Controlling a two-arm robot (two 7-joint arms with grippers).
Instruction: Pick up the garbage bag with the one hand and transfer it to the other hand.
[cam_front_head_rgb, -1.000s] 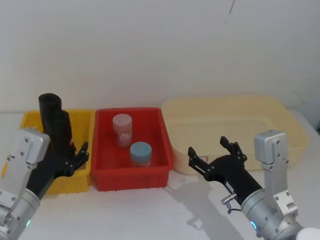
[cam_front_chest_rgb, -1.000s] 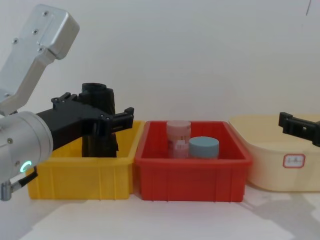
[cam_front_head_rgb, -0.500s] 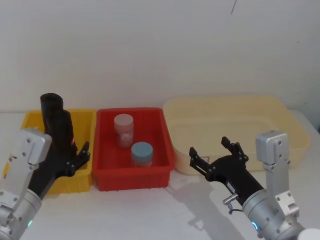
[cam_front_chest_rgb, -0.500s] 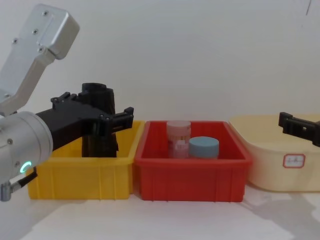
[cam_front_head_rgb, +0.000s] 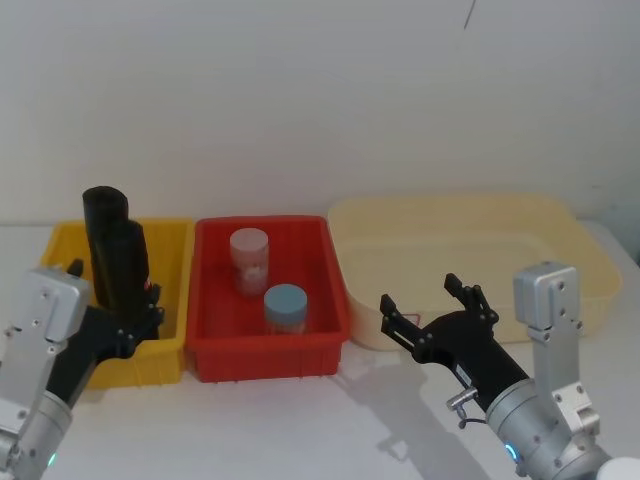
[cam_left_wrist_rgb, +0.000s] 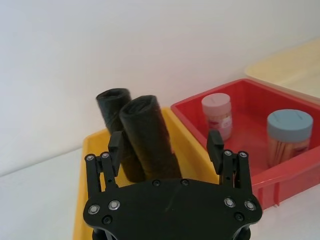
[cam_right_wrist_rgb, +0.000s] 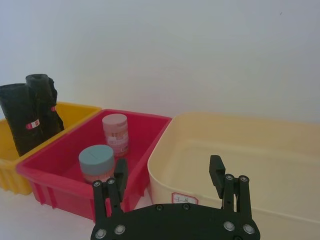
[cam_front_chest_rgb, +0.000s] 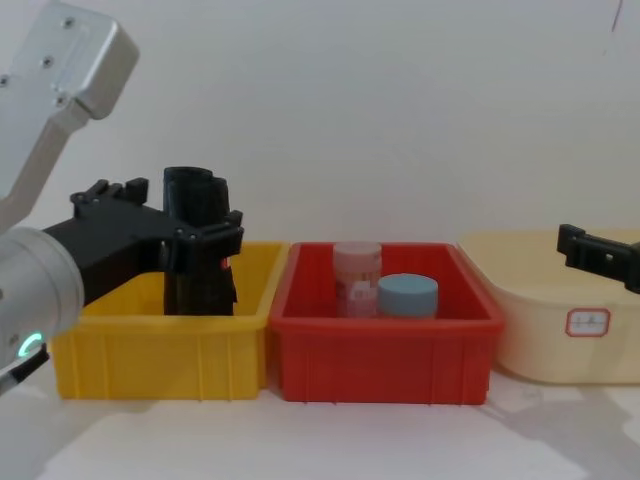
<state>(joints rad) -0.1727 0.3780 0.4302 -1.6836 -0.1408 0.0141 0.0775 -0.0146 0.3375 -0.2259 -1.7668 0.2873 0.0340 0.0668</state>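
The left gripper (cam_left_wrist_rgb: 165, 145) has its fingers spread wide. The garbage bag (cam_left_wrist_rgb: 150, 127), a black roll upright in the yellow bin (cam_front_head_rgb: 170, 240), lines up with the gap between their tips; whether it is between them or just beyond, I cannot tell. The red bin (cam_front_head_rgb: 265, 360) lies off its right finger's side. The right gripper (cam_front_head_rgb: 420, 295) has its fingers spread with nothing between them, and the cream tub (cam_front_head_rgb: 560, 215) is just ahead of their tips.

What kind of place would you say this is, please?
Probably a robotics test bench: white table, blank wall, and a yellow bin, red bin and cream tub in a row, garbage bag rolls in the first, jars in the second.
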